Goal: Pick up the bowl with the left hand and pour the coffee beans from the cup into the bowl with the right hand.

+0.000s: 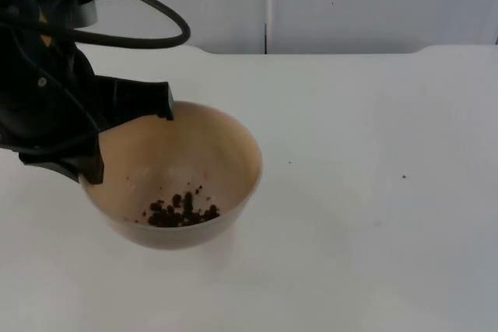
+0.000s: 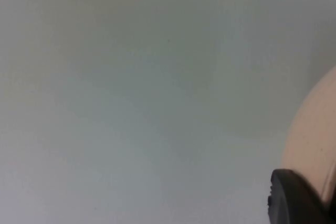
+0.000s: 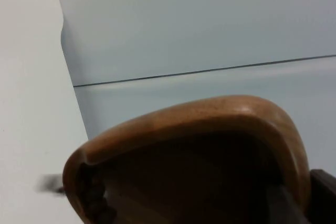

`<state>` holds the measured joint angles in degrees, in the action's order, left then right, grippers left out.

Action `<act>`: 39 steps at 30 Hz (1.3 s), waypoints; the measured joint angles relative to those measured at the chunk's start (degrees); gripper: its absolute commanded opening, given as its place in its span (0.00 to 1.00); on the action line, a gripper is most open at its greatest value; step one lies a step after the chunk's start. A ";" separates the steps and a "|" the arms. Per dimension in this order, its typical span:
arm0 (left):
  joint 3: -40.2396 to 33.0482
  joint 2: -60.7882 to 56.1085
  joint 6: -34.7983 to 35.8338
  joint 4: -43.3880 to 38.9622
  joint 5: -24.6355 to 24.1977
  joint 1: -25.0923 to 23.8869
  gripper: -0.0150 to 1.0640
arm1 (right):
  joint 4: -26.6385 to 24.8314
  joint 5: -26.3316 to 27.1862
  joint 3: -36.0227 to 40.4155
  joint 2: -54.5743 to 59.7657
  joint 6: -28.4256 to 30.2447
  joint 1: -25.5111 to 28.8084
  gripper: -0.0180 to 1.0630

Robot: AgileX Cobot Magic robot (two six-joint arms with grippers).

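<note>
We see the bowl near the table's left, some beans already inside, the left gripper clenched on its rim. The right gripper grasps the tipped cup, a few beans apparently still inside, so we judge pouring nearly done.

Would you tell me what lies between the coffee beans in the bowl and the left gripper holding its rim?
Only bare inner wall: in the top view, the coffee beans sit low in the bowl, apart from the left gripper.
</note>
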<state>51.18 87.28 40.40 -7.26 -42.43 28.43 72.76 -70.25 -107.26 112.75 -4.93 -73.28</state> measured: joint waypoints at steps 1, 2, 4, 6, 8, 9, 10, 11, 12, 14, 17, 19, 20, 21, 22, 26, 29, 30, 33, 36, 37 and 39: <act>0.00 0.00 0.00 0.00 0.00 0.00 0.01 | 0.00 0.00 0.00 0.00 0.00 0.00 0.02; 0.00 0.00 0.00 0.00 0.00 0.00 0.01 | 0.00 0.00 0.00 0.00 0.00 0.00 0.02; 0.00 0.00 0.00 0.00 0.00 0.00 0.01 | 0.00 0.00 0.00 0.00 0.00 0.00 0.02; 0.00 0.00 0.00 0.00 0.00 0.00 0.01 | 0.00 0.00 0.00 0.00 0.00 0.00 0.02; 0.00 0.00 0.00 0.00 0.00 0.00 0.01 | 0.00 0.00 0.00 0.00 0.00 0.00 0.02; 0.00 0.00 0.00 0.00 0.00 0.00 0.01 | 0.00 0.00 0.00 0.00 0.00 0.00 0.02; 0.00 0.00 0.00 0.00 0.00 0.00 0.01 | 0.00 0.00 0.00 0.00 0.00 0.00 0.02; 0.00 0.00 0.00 0.00 0.00 0.00 0.01 | 0.00 0.00 0.00 0.00 0.00 0.00 0.02; 0.00 0.00 0.00 0.00 0.00 0.00 0.01 | 0.00 0.00 0.00 0.00 0.00 0.00 0.02; 0.00 0.00 0.00 0.00 0.00 0.00 0.01 | 0.00 0.00 0.00 0.00 -0.04 0.00 0.02; 0.00 0.00 0.00 0.00 0.00 0.00 0.01 | -0.13 0.00 0.03 -0.14 -0.36 0.00 0.02; 0.00 0.00 0.00 0.00 0.00 0.00 0.01 | -0.94 0.00 0.26 -0.63 -0.36 0.00 0.02; 0.00 0.00 0.00 0.00 0.00 0.00 0.01 | -2.14 0.00 0.51 -1.16 0.01 0.00 0.02; 0.00 0.00 0.00 0.00 0.00 0.00 0.01 | -2.14 0.00 0.51 -1.16 0.01 0.00 0.02; 0.00 0.00 0.00 0.00 0.12 0.00 0.01 | -3.10 0.00 0.60 -1.44 0.14 0.00 0.02; 0.12 0.00 0.00 0.00 0.12 0.00 0.01 | -5.38 0.12 0.86 -2.51 0.58 -0.12 0.02; 0.12 0.00 0.00 0.12 0.12 0.00 0.01 | -6.49 0.12 0.98 -3.75 0.86 -0.12 0.02; 0.12 0.00 0.00 0.12 0.12 0.00 0.01 | -6.49 0.12 0.98 -3.75 0.86 -0.12 0.02; 0.12 0.00 0.00 0.12 0.12 0.00 0.01 | -7.63 0.12 0.98 -4.00 0.86 0.01 0.02; 0.12 0.00 0.00 0.12 0.12 0.00 0.01 | -9.62 0.12 0.98 -4.00 1.03 0.99 0.02; 0.22 0.00 0.00 0.12 0.12 0.00 0.01 | -10.88 0.12 0.98 -4.00 1.01 1.74 0.02; 0.22 0.00 0.00 0.12 0.12 0.00 0.01 | -13.59 0.12 1.08 -4.35 0.90 3.39 0.02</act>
<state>51.41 87.28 40.40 -7.14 -42.31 28.43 59.18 -70.13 -106.18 108.41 -4.03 -69.89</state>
